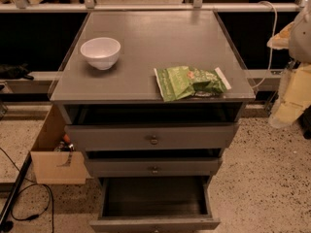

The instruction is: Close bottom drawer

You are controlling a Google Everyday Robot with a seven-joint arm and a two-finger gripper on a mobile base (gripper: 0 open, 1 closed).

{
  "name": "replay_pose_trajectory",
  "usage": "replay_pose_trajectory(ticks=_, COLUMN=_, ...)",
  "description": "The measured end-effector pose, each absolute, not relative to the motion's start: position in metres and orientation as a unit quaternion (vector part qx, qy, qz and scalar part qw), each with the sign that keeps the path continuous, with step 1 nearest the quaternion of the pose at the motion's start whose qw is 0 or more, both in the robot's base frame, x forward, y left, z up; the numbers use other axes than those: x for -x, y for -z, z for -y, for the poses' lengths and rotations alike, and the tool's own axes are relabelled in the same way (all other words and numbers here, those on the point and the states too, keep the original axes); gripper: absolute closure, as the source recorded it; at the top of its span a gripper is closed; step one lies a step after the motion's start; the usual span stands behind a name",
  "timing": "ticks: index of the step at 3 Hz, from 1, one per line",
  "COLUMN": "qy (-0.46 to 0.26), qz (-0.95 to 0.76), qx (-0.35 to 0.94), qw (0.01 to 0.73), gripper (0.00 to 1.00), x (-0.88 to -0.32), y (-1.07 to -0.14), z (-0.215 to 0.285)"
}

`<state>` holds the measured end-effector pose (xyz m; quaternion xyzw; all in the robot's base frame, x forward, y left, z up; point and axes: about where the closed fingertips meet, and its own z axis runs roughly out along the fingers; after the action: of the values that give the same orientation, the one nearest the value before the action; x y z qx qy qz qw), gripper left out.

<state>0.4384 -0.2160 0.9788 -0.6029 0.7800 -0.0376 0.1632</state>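
Observation:
The bottom drawer [154, 223] of the grey cabinet [146, 38] is pulled far out toward me. Its dark, empty box interior [154, 197] shows, and its front lies at the lower frame edge with the knob barely visible. The middle drawer [153, 167] and the top drawer [151, 137] each stand slightly out, with round knobs. My pale arm comes in at the right edge. Its lower end, the gripper [284, 111], hangs beside the cabinet's right side well above the height of the cabinet top, well apart from the bottom drawer.
A white bowl [100, 52] and a green snack bag [190, 81] lie on the cabinet top. A cardboard box [52, 157] stands against the cabinet's left side. Black cables [29, 205] run over the speckled floor at left. A railing and dark panels stand behind.

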Motion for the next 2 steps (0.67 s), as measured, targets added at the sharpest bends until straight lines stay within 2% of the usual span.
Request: replay_pose_trajectory(ticks=2, qy=0.01, qz=-0.789, qx=0.585, qw=0.185, gripper=0.0, x=-0.4294, y=-0.9729, z=0.2137)
